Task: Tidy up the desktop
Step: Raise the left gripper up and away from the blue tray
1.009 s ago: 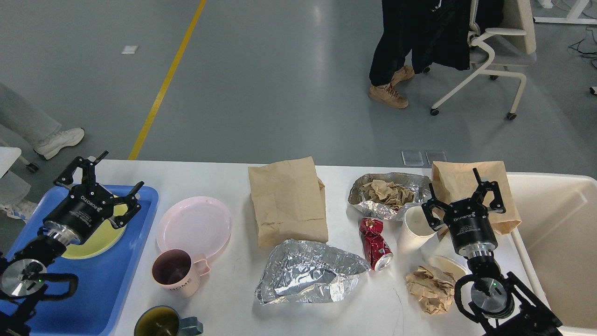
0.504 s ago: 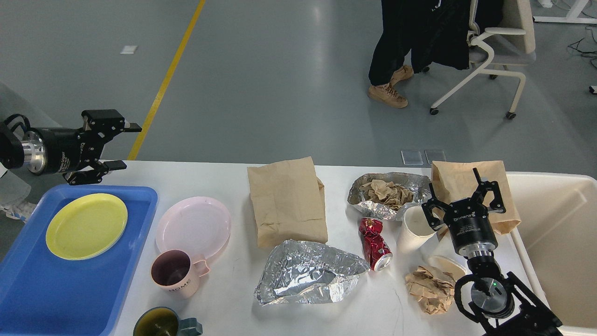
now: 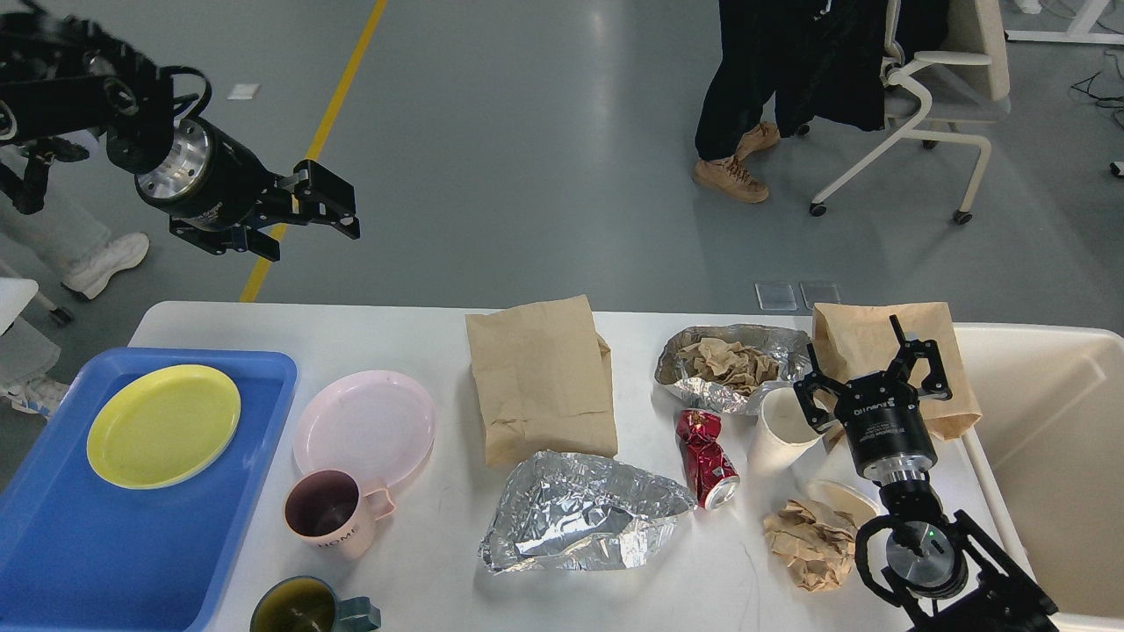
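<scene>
Our left gripper (image 3: 320, 211) has swung up and away from the blue tray (image 3: 53, 562) at the desk's left edge within the last second; it now hangs high beyond the far left corner, over the floor, jaws open and holding nothing. The yellow plate (image 3: 163, 425) it hovered over lies flat in the tray, so we judge that item placed and the left arm free for the next dish. Just right of the tray on the desktop (image 3: 413, 562) sits the pink plate (image 3: 364, 427), with the pink mug (image 3: 332, 512) touching its near rim and a dark green mug (image 3: 303, 607) at the near edge. Mid-desk lie a brown paper bag (image 3: 540, 379) and crumpled foil (image 3: 580, 525). Further right are a crushed red can (image 3: 707, 458), a foil dish of paper (image 3: 733, 362) and a white paper cup (image 3: 780, 427). Our right gripper (image 3: 874, 373) has not moved: it hovers jaws wide beside the cup, empty, near the cream bin (image 3: 1054, 456) at the right edge. Most of the clutter remains.
</scene>
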Available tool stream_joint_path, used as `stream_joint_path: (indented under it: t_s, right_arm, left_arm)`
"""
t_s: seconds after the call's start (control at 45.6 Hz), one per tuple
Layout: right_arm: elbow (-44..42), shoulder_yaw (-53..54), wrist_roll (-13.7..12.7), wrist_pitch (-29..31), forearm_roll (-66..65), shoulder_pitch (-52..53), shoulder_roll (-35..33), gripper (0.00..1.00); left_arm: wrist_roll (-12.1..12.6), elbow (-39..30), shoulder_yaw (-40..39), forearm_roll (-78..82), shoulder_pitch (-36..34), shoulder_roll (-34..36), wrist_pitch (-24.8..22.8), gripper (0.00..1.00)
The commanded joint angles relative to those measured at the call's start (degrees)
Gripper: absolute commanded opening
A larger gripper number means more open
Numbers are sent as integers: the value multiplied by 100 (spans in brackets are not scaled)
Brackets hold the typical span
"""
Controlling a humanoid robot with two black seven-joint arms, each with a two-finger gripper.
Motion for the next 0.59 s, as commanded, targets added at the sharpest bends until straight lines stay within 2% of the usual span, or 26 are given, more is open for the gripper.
stream_joint_path:
  t_s: [0.0,0.088,0.263,0.373,0.417,0.483,0.526,0.57]
  right_arm:
    - [-1,-1,-1,0,1,1,0,100]
    - [-1,-1,-1,0,1,1,0,100]
    - [-10,-1,-1,0,1,1,0,100]
    - [-10,-1,-1,0,1,1,0,100]
    - [-19,-1,-1,0,1,1,0,100]
    - [-19,-1,-1,0,1,1,0,100]
    - [-10,-1,-1,0,1,1,0,100]
    - [-10,-1,-1,0,1,1,0,100]
  left_arm:
    - [-15,-687,386,-220,-1110,-717,-714,96]
    - [21,-1574,491,-843,-1778,-893,-688,96]
    - [-41,-3323,1748,-2645,-3439,-2061,-152,96]
    - [-111,-4343,1863,-2823,-4213,-2282,51,96]
    - [-216,-4406,1889,-2831,-4398,-2308,-194,96]
    - [-541,-4371,2003,-2831,-4557,-2440,-1002,96]
    - [-735,-4371,2126,-2831,-4610,-2458,-1002,96]
    - [-762,-4362,2284,-2849,-4680,-2484,-1002,96]
